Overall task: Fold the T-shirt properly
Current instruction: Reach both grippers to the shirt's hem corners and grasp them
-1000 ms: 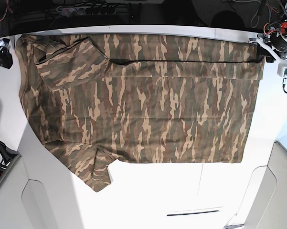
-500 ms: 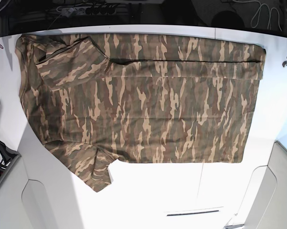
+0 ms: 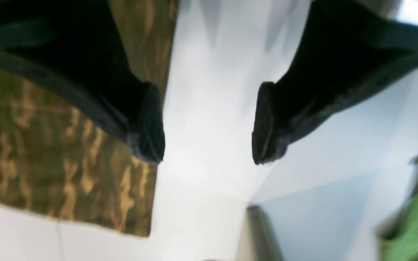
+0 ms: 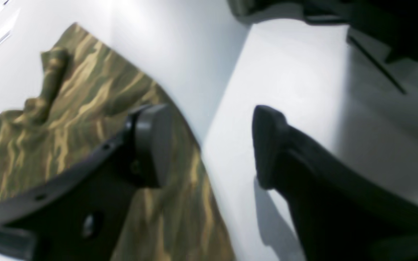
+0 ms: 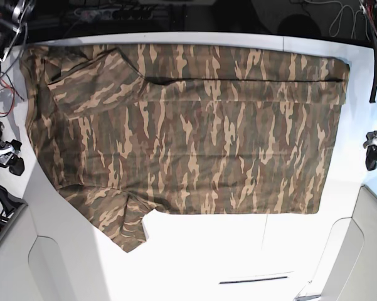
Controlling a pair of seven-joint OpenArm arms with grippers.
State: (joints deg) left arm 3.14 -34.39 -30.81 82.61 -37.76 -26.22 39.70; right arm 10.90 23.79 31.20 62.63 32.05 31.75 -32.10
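1. T-shirt [image 5: 188, 132]: camouflage print in brown, olive and tan; lies spread flat across the upper and middle part of the base view, on the white table [image 5: 201, 251]; its top strip is folded over along a dark seam line near the upper edge; one sleeve juts toward the lower left of the frame.
2. My left gripper [image 3: 209, 123]: jaws apart, nothing between them; it hangs over bare table just beside the shirt's edge, which fills the left of the left wrist view; in the base view it sits at the right edge, off the cloth.
3. My right gripper [image 4: 209, 145]: jaws apart, empty; one finger [image 4: 151, 145] overlaps the shirt's edge in the right wrist view, the other sits over white table; whether it touches the cloth I cannot tell; in the base view it sits at the left edge.
4. Containers: I can make out none in these views.
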